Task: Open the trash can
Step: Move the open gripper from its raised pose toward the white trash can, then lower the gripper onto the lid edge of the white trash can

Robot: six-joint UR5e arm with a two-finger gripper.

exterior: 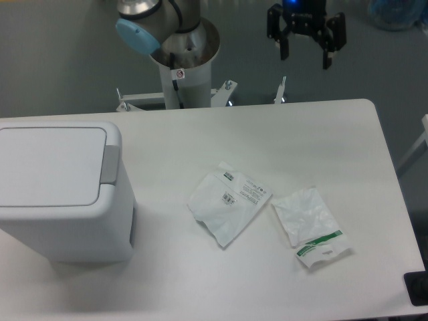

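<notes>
Nothing started yet: the gripper [305, 57] hangs wide open and empty, far right of the trash can [63, 194]. Next, reach its grey tab [111, 164] and press.

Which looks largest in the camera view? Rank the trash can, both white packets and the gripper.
1. trash can
2. left packet
3. right packet, slightly smaller
The gripper, fingers apart, hangs at another distance: unsure.

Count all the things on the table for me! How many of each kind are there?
Trash can: 1, white, lid shut.
Plastic packets: 2, one in the middle and one to its right.
Total: 3 things on the table.
The gripper hangs above the far edge, jaws apart and holding nothing.
</notes>
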